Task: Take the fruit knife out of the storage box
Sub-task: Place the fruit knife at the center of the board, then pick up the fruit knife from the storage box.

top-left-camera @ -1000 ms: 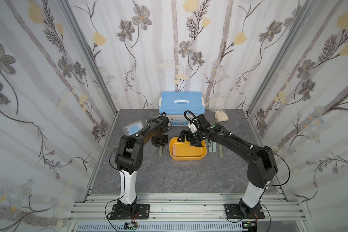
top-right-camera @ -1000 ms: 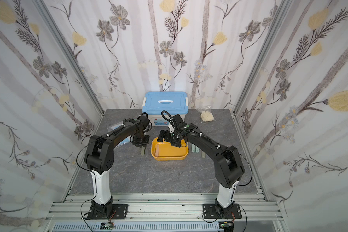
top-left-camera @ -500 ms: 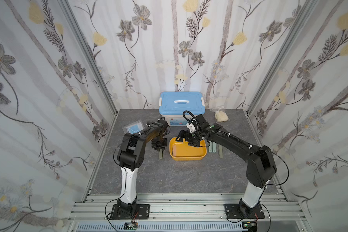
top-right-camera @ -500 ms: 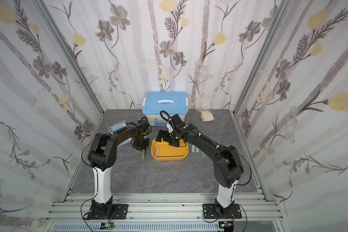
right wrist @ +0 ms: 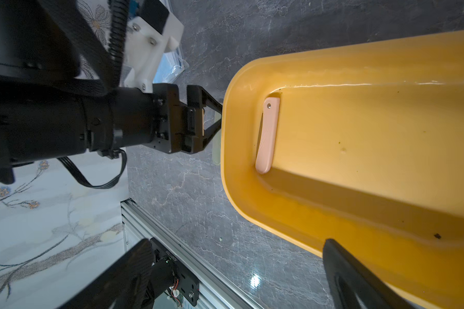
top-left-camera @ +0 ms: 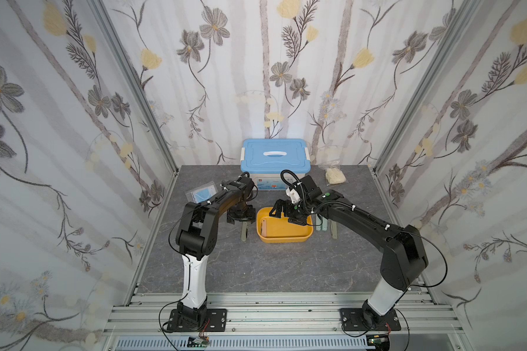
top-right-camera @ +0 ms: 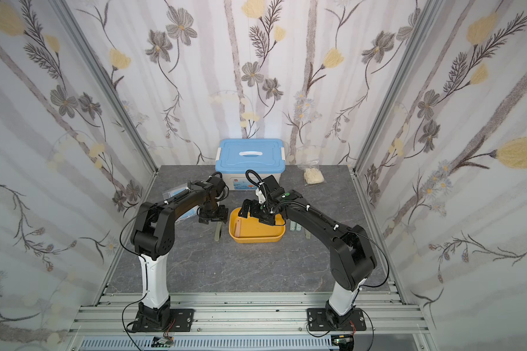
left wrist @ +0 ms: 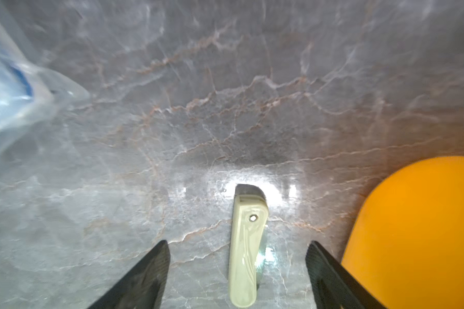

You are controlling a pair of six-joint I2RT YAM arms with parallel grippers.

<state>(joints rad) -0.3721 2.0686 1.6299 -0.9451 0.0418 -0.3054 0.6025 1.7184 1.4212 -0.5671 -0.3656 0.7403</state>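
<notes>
The yellow-orange box [top-left-camera: 283, 240] sat just below the centre of the frame in both top views, shallow, lidless, with rounded corners. A pink knife [right wrist: 268, 135], folded shut, slim with a rounded butt and one metal rivet, lay flat on the box floor against its left wall. The left end effector [left wrist: 238, 242] hung just left of the box with its fingers spread wide. A cream knife [left wrist: 245, 254], also folded, lay on the grey marbled counter [top-left-camera: 256, 267] between them, touching neither. A silver sliver of blade showed along the cream knife's side. The right end effector [top-left-camera: 286, 214] hovered over the box's upper edge, jaws wide apart and holding nothing. Three more folded knives [top-left-camera: 325, 225] lay on the counter just right of the box.
</notes>
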